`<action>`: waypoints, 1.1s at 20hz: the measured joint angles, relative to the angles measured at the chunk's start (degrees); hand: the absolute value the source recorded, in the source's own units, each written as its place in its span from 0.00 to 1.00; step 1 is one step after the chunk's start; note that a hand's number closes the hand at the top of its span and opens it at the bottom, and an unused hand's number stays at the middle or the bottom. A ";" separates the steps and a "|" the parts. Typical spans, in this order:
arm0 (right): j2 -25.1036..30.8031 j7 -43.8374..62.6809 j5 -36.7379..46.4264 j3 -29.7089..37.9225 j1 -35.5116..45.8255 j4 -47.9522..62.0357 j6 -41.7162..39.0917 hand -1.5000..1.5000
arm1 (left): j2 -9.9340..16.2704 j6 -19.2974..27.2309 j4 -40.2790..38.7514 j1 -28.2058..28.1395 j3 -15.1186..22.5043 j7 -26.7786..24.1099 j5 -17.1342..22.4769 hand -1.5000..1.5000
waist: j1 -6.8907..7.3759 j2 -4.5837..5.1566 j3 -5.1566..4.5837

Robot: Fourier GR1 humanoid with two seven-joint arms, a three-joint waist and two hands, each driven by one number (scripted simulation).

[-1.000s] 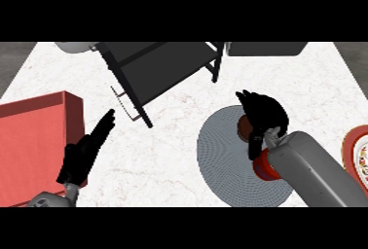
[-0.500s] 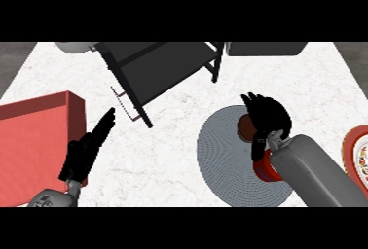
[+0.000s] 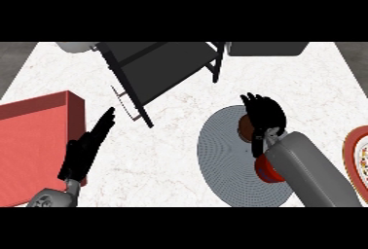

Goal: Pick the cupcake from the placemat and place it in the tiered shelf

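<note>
A brown cupcake (image 3: pixel 246 128) sits on the round grey placemat (image 3: pixel 230 165) right of centre, mostly hidden by my right hand (image 3: pixel 266 116). That hand hangs right over it, fingers spread past its far side and the thumb (image 3: pixel 258 146) on its near side, not visibly closed on it. The black tiered shelf (image 3: pixel 161 68) stands tilted at the top centre, well left of and beyond the hand. My left hand (image 3: pixel 84 148) hovers open above the counter at the lower left, fingers straight and pointing towards the shelf.
A red tray (image 3: pixel 32 141) fills the left edge beside the left hand. A red-rimmed plate (image 3: pixel 357 151) shows at the right edge. A grey object (image 3: pixel 75 46) and a dark one (image 3: pixel 267 47) lie along the back.
My right hand has shifted slightly down and closer over the cupcake. The left hand and the shelf have not moved.
</note>
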State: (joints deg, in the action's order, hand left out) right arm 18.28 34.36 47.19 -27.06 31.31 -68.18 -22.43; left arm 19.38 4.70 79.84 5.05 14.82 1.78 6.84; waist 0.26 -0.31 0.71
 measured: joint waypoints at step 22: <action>-4.95 -12.39 9.57 2.63 2.01 11.41 9.89 1.00 | -2.08 -3.06 1.10 -1.58 -3.45 0.34 -2.61 0.50 | -0.18 -0.43 -0.35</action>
State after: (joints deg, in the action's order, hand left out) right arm 13.32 21.96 56.76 -24.43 33.31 -56.77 -12.54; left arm 17.30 1.64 80.95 3.47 11.36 2.12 4.23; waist 0.08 -0.74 0.36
